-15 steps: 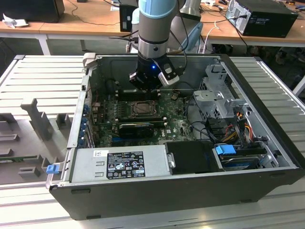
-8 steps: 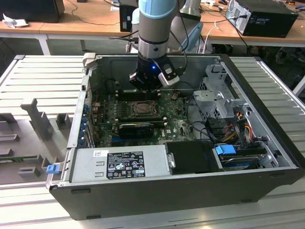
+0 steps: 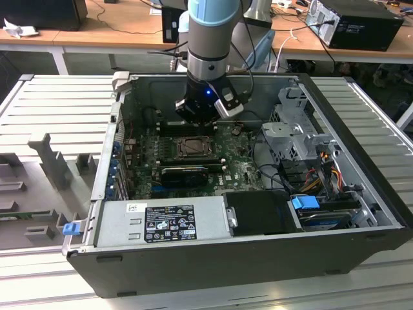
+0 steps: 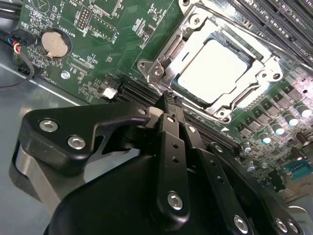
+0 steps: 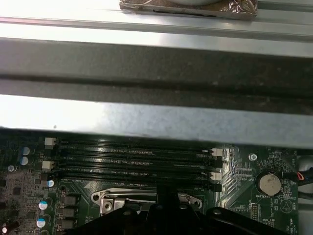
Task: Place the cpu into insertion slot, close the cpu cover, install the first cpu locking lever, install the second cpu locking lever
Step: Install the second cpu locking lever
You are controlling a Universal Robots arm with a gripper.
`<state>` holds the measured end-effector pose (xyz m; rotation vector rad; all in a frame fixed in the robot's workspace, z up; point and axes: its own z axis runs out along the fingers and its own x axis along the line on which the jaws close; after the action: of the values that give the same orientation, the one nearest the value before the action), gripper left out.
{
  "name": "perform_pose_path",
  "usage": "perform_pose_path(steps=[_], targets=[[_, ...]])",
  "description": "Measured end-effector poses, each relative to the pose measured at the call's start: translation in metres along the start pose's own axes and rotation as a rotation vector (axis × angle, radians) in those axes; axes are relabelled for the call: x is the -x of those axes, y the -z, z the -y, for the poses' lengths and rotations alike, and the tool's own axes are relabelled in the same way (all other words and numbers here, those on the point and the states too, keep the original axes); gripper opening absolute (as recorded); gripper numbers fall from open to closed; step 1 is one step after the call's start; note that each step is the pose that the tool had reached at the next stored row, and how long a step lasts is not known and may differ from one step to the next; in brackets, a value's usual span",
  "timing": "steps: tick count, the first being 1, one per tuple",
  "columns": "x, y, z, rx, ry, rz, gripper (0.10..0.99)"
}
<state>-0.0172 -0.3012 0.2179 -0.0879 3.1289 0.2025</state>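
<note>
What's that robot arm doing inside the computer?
The robot's black hand hangs low over the green circuit board inside the open dark computer case. Its fingers are pressed together, holding nothing. The small square silvery chip already sits in its socket, with the thin metal frame cover lying flat around it.

Your cpu [image 4: 215,72] sits flat in the socket — pale silvery square top facing up. The cpu cover [image 4: 168,51] lies closed over it, its metal frame ringing the chip's edges — chip visible through the square opening.
</note>
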Motion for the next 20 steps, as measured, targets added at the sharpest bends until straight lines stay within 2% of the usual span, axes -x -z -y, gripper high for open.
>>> perform_pose_path(steps=[3, 9, 20], targets=[[0.0000, 0.0001, 0.0010, 0.000, 0.000, 0.0000, 0.106], [0.0000, 0.0052, 0.0006, 0.000, 0.000, 0.0000, 0.106], [-0.0003, 0.0053, 0.0051, 0.000, 0.000, 0.0000, 0.106]])
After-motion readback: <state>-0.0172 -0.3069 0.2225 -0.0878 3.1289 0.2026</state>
